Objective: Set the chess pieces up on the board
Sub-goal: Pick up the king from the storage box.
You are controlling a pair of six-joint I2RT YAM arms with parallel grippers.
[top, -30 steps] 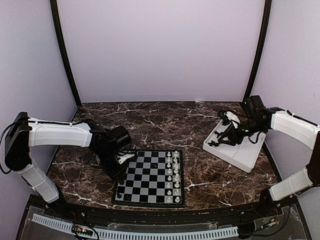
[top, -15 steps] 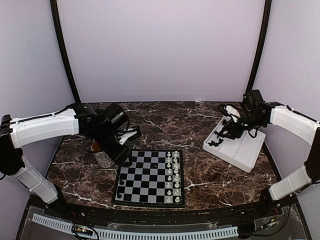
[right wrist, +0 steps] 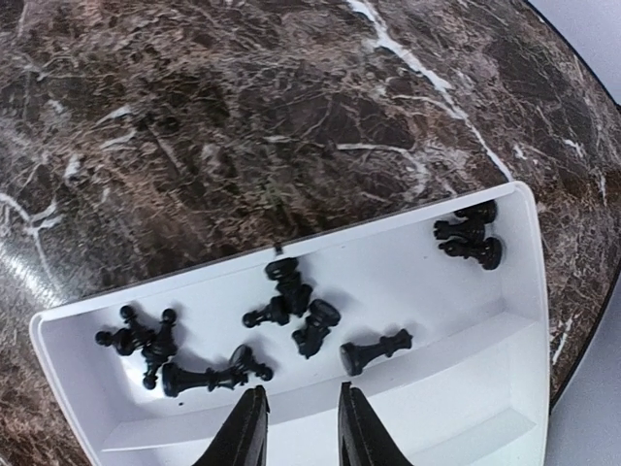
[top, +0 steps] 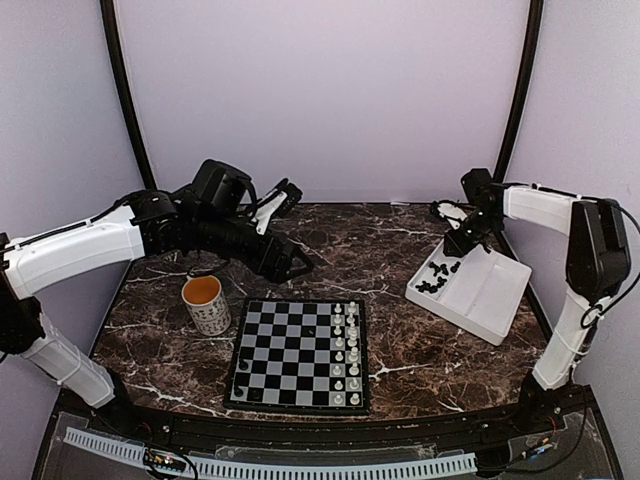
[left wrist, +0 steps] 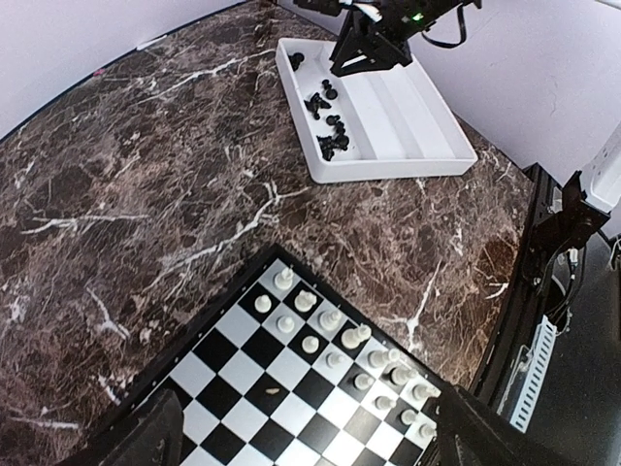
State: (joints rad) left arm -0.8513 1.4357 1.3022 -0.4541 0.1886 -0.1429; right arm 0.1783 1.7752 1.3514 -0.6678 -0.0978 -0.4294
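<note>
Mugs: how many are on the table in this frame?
1. The mug stands upright on the table, just left of the far-left corner of the board. Neither wrist view shows another.

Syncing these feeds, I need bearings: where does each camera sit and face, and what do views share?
Top external: above and behind the bases, looking down on the dark marble table; white left arm and right arm show.
Left wrist: raised, facing down and rightward at the black-framed checkered chessboard and white rectangular tray; dark jaws in bottom corners.
Right wrist: down into that tray at tiny black chess pieces; dark jaws at bottom edge.
Shared: all three show the tray.
</note>
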